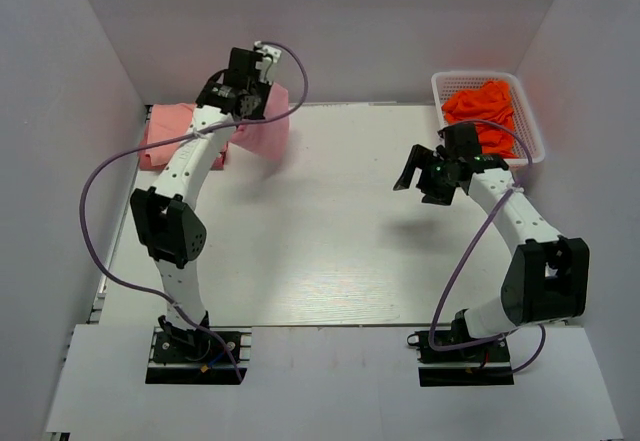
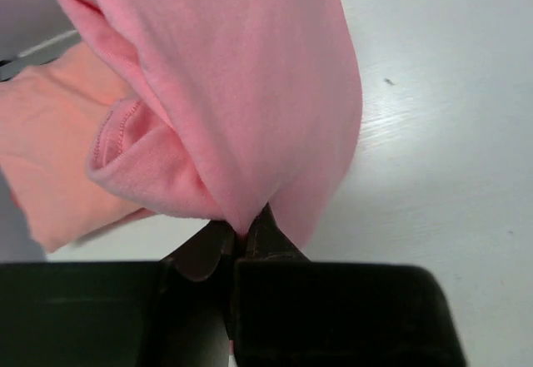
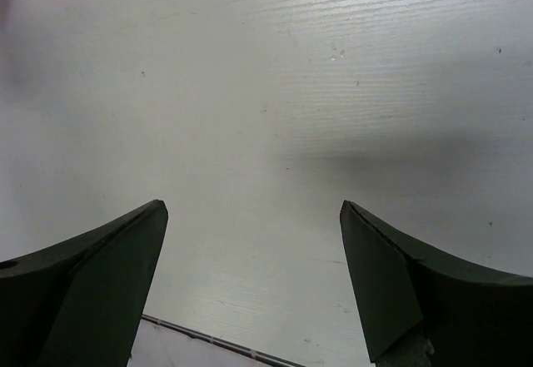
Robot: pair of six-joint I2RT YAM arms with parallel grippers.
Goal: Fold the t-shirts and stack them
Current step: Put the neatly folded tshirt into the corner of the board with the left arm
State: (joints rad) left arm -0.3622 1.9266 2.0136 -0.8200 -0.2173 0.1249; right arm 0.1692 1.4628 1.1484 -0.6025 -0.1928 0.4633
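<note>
Rose pink shirt pinched and raised at the upper left, with its folding judged done and the stacking under way.

At the upper left of the top view the salmon pink t-shirt (image 1: 165,136) lies as a compact slab on the tabletop (image 1: 330,231), perhaps folded. Just to its right the rose pink t-shirt (image 1: 268,133) hangs bunched from the left jaws, looking already folded and on its way to the stack. The top view hides that grip behind the wrist. The left wrist view shows it: the jaws are nearly closed, pinching a gather of rose cloth (image 2: 250,76), with the salmon shirt (image 2: 50,151) beside it. Right of centre, the right jaws stand wide apart and hold nothing, and their wrist view shows only bare tabletop (image 3: 266,92). Only the top view shows the white basket (image 1: 480,75) of orange-red cloth (image 1: 485,106) at the upper right.
</note>
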